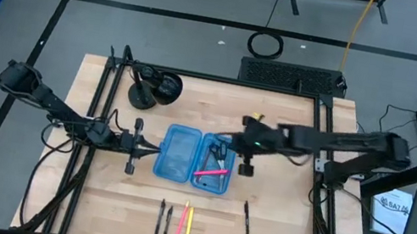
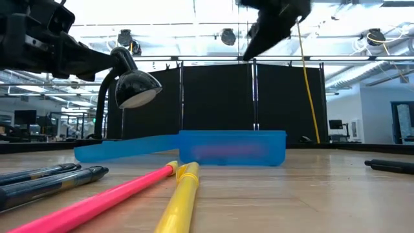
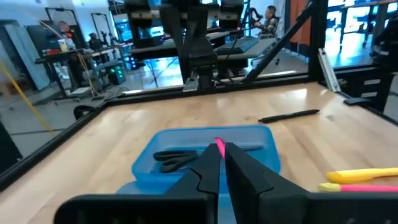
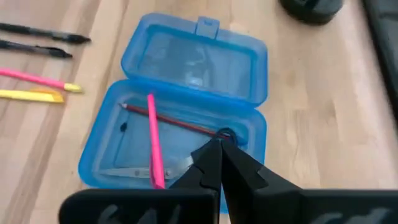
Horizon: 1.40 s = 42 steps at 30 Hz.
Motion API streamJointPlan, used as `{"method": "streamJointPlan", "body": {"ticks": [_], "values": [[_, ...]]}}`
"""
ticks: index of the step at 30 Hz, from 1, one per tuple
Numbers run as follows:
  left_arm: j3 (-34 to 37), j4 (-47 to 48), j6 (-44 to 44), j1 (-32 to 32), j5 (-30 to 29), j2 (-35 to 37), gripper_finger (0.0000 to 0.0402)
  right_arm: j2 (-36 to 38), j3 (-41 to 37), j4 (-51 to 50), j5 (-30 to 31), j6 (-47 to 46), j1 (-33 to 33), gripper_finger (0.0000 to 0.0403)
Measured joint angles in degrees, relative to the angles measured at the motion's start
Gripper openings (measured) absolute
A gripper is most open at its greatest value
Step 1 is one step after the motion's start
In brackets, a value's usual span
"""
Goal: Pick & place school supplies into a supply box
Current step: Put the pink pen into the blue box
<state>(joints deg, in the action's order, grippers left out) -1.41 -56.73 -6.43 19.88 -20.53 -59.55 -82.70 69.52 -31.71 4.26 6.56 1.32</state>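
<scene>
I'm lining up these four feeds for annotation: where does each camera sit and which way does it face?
High: overhead, straight down; both arms, supply box.
Low: tabletop height, level toward the room; arms overhead, pink pen near.
Left wrist: on the left arm, past the left gripper toward the box.
Right wrist: on the right arm, down past the right gripper into the box.
All share the box.

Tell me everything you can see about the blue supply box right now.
The supply box is a translucent light-blue plastic case with rounded corners, lying open and flat mid-table as two hinged halves side by side, with a small latch tab on the empty half. The other half holds a pink pen, a brown pencil and scissors. The right hand hovers above it; nothing grips the box.
</scene>
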Motion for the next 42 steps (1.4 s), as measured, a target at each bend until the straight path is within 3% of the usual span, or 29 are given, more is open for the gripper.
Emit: {"method": "streamJointPlan", "body": {"ticks": [5,10,15,21,31,42], "values": [[0.0,-0.42,-3.62,0.0,-2.84,0.0,0.0025,-13.55,7.49,-7.18,-2.0,4.82,0.3,0.0],[0.0,-0.37,-3.87,0.0,-3.8,0.0,0.0011,-20.83,8.96,-7.8,-4.45,8.09,4.72,0.0005],[0.0,-0.39,-3.77,-0.04,-4.07,0.0,0.0004,-21.44,8.98,-2.55,-4.1,7.83,7.48,0.0062],[0.0,-0.39,-3.32,-0.04,-4.09,0.0,0.0027,-21.44,8.98,0.29,-2.98,8.24,7.78,0.0128],[-0.03,-0.38,-2.44,-0.04,-4.07,0.0,0.0021,-23.61,8.92,4.05,-7.66,8.52,5.77,0.0119],[-0.04,-0.35,-2.49,-0.04,-4.0,0.0,0.001,-28.3,8.81,4.98,-7.37,7.11,5.01,0.0114]]}}
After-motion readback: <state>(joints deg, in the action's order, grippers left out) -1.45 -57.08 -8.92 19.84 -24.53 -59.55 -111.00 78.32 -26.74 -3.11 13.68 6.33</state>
